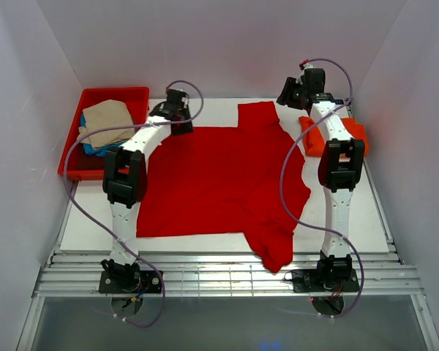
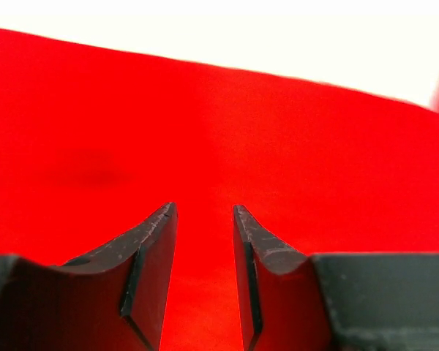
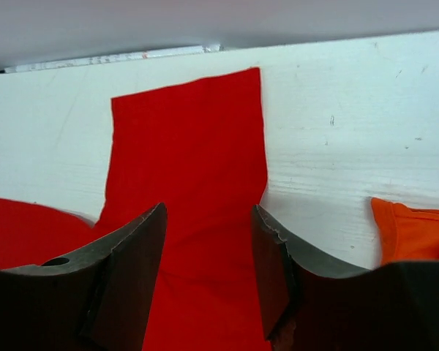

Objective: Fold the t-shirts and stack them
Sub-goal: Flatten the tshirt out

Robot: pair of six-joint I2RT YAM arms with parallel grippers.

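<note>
The red shirt (image 1: 219, 179) lies spread flat across the middle of the desk (image 3: 336, 110). Its long axis runs from the left edge toward the right edge, with one sleeve pointing to the far edge and the other hanging toward the near edge. My left hand (image 2: 203, 212) sits low over the shirt's far-left corner, fingers parted, with cloth under the gap and nothing pinched between them. My right hand (image 3: 208, 208) is released too. It is above the far sleeve (image 3: 190, 146), which extends straight away from the fingertips toward the far edge. Judgement: the coming fold turns on this far border. Each hand already stands over its own end of it, so the pull would run toward the near edge, across the long axis. An orange shirt (image 3: 413, 230) lies just beside the right hand at the right edge, apart from the sleeve. It could snag if I drift outward. A tray (image 1: 106, 93) at the far-left corner holds a beige shirt (image 1: 110, 121) on top of a blue shirt (image 1: 91, 148), beside my left arm but off the fold path.
</note>
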